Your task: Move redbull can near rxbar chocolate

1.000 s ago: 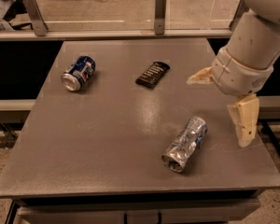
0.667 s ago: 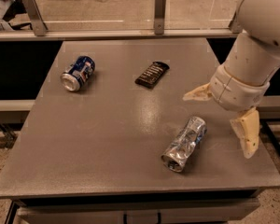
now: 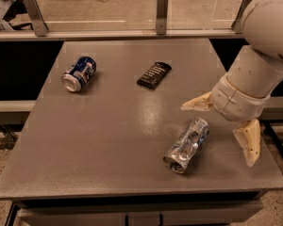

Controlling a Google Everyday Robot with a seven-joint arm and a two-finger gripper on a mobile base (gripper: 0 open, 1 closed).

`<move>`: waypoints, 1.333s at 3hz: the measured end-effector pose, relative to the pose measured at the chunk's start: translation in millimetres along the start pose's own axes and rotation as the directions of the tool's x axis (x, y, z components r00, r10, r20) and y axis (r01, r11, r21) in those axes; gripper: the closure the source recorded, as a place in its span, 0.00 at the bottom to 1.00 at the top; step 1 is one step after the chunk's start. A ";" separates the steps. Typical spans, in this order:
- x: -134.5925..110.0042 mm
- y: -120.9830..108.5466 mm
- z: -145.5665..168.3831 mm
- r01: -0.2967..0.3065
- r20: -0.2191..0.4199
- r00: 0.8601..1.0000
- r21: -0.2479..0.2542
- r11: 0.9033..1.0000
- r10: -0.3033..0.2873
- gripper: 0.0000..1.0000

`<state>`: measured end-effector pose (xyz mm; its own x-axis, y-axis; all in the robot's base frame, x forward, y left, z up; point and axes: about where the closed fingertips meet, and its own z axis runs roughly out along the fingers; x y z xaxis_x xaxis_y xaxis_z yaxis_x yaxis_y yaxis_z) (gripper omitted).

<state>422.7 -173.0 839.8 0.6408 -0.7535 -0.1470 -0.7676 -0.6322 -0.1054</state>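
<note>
**Grey table, gripper dropping toward the can**

Grey tabletop (image 3: 113,140) fills most of the camera view, with a rail and metal posts (image 3: 162,11) across the top of the frame. The redbull can (image 3: 187,145) lies on its side at the lower right of the table, its open end toward the bottom edge. The rxbar chocolate (image 3: 154,74) lies flat just above centre, well apart from the can. A shorter blue can (image 3: 79,73) lies on its side at the upper left.

The gripper (image 3: 217,136) hangs at the right of the frame, just beside the redbull can on its right side. Its two pale fingers (image 3: 247,142) are spread wide and hold nothing. One points left above the can's upper end, and the other points down past the can's right flank.

Over the last second the gripper has sunk lower in the frame and nearer the can, while neither can nor the bar has shifted. That reads as the approach to a grasp. The can is not yet held, so all of the move toward the bar is left to do.
</note>
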 end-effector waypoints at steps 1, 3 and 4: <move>-1.8 -2.1 4.5 -0.004 -0.033 0.999 -0.039 0.999 0.003 0.00; -18.3 -3.1 10.1 0.107 -0.093 0.990 -0.010 0.994 -0.107 0.00; -18.3 -3.3 10.3 0.107 -0.094 0.990 -0.010 0.994 -0.107 0.18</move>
<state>413.5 -155.3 832.6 0.7177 -0.6951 -0.0420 -0.6947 -0.7107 -0.1106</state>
